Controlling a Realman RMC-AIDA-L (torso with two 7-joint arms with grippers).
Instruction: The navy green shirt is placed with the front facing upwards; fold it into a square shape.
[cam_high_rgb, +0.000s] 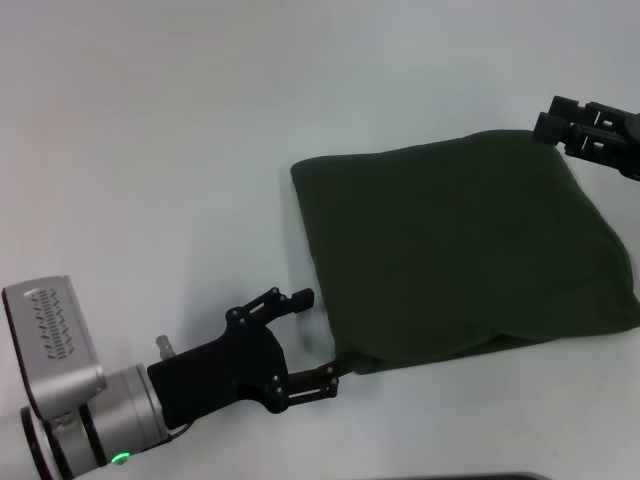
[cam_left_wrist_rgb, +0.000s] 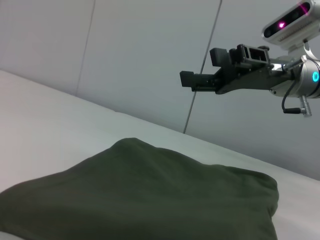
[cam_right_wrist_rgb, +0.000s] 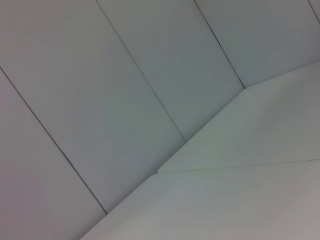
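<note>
- The left gripper (cam_high_rgb: 318, 338) sits low at the near left of the white counter (cam_high_rgb: 150, 150), its two black fingers spread apart with nothing between them.
- Its lower fingertip (cam_high_rgb: 330, 380) lies right by the near left corner of the navy green shirt (cam_high_rgb: 460, 250) — whether it touches the cloth I cannot tell.
- The shirt lies just beyond and to the right of that gripper, folded into a roughly square, slightly puffy bundle with plain green fabric on top.
- The right gripper (cam_high_rgb: 552, 118) is at the shirt's far right corner, above the cloth; in the left wrist view (cam_left_wrist_rgb: 197, 67) it hangs clear of the shirt, its fingers parted a little and holding nothing.
- The right wrist view shows only pale wall panels (cam_right_wrist_rgb: 125, 100) and the counter surface.
</note>
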